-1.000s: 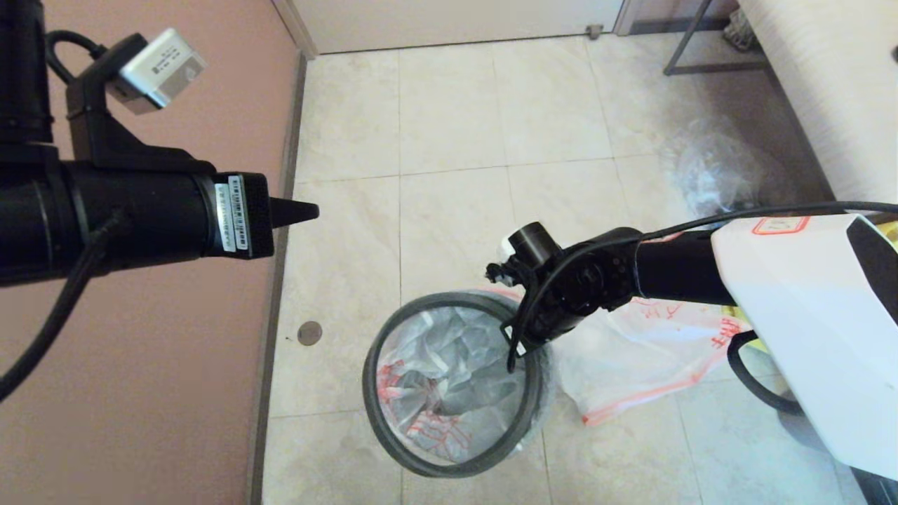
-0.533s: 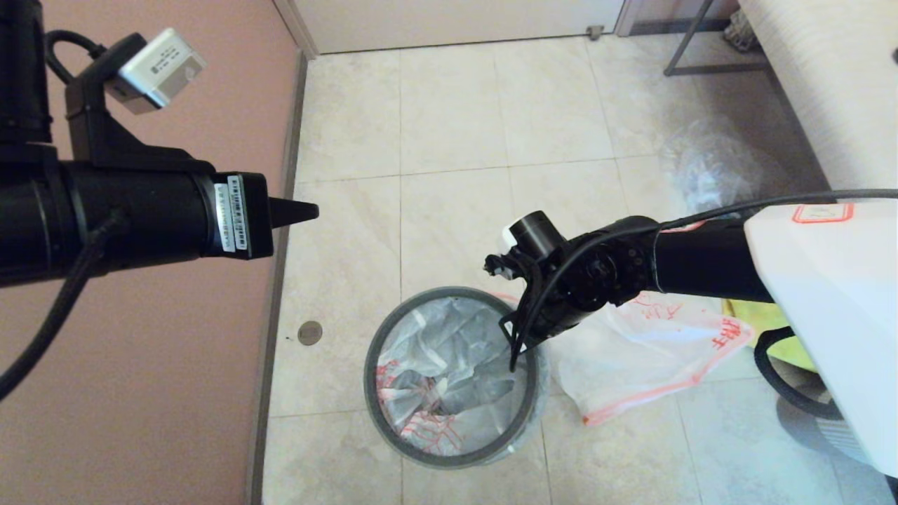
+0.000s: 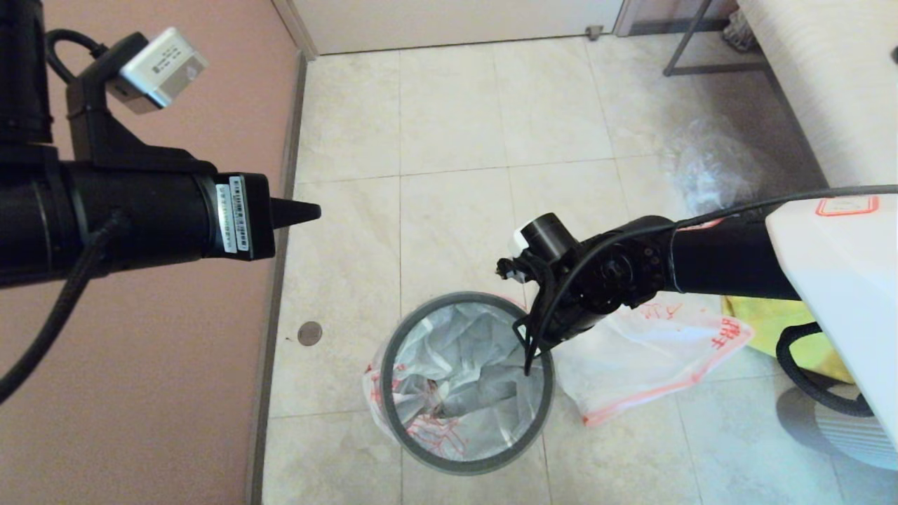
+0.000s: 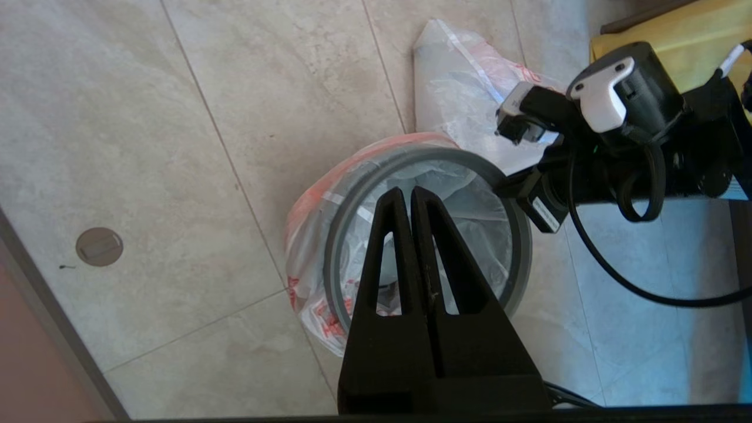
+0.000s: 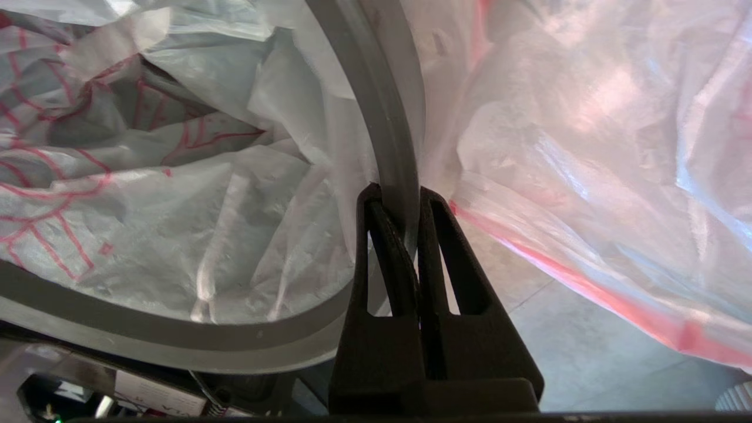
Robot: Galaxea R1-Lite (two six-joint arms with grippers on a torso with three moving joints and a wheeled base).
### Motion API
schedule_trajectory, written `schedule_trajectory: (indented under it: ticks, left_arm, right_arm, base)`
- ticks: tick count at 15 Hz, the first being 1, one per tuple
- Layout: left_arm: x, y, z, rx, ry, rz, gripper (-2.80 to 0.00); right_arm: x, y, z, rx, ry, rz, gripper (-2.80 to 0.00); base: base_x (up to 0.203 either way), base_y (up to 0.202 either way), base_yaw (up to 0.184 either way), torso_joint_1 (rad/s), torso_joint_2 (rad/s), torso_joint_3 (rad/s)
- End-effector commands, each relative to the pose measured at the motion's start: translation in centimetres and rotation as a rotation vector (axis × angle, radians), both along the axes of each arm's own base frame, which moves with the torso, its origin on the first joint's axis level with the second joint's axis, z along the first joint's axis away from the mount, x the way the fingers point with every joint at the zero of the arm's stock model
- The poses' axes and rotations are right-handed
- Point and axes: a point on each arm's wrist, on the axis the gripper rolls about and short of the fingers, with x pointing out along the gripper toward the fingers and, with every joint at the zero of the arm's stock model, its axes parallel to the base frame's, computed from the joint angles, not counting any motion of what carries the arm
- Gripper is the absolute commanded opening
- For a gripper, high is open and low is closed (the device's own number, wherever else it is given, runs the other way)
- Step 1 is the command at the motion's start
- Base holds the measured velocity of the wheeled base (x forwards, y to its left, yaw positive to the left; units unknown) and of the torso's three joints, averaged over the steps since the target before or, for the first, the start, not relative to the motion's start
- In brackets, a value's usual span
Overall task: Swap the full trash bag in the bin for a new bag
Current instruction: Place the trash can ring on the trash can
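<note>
Floor: the floor [image 3: 456,126] was made of big pale tiles with thin lines between them, and a small round metal cap [image 3: 309,333] sat in one tile near the wall.
Walls: a pinkish-brown wall [image 3: 140,365] ran down the robot's left side, and a light door or panel [image 3: 456,21] closed off the far end.
Right side of room: a pale bed or couch [image 3: 828,84] stood along the far right, with a thin metal frame [image 3: 694,49] beside it.
Bin: the bin [image 3: 466,382] stood on the floor near the middle, and from above mostly its grey hoop [image 3: 393,351] showed.
Bag in bin: a thin white bag with red print [image 3: 456,379] lined the bin, and part of it hung over the outside under the hoop.
Other bags: a second white bag with red print [image 3: 645,351] lay on the floor touching the bin's right side, a clear crumpled bag [image 3: 708,168] lay farther back, and something yellow [image 3: 765,315] lay under the right arm.
Right gripper: the right gripper [image 5: 395,197] was at the bin's right edge, and its fingers [image 5: 432,217] were pinched tight on the grey hoop, one inside and one outside.
Left gripper: the left gripper [image 4: 405,200] hung high by the wall, well apart from the bin, with its fingers pressed together and nothing in them.
</note>
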Motion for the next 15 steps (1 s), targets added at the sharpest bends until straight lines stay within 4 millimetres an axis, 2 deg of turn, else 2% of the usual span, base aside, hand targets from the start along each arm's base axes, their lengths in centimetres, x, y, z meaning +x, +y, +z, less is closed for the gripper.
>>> schedule_trajectory:
  ticks: [1,7,10,15]
  left_arm:
    - [0.0,0.0,0.0,0.0,0.001,0.001,-2.8]
    - [0.0,0.0,0.0,0.0,0.0,0.002,-2.8]
    - [0.0,0.0,0.0,0.0,0.0,0.002,-2.8]
    - [0.0,0.0,0.0,0.0,0.0,0.002,-2.8]
  right_arm:
    - [0.4,0.2,-0.9,-0.013,0.015,0.0,-2.8]
    - [1.4,0.6,-1.1,-0.011,-0.006,0.009,-2.8]
    - [1.2,0.5,-0.4,-0.004,-0.018,0.011,-2.8]
    - [1.5,1.0,-1.8,-0.022,0.003,0.02,-2.8]
  base:
    - [0.0,0.0,0.0,0.0,0.0,0.0]
    - [0.0,0.0,0.0,0.0,0.0,0.0]
    - [0.0,0.0,0.0,0.0,0.0,0.0]
    - [0.0,0.0,0.0,0.0,0.0,0.0]
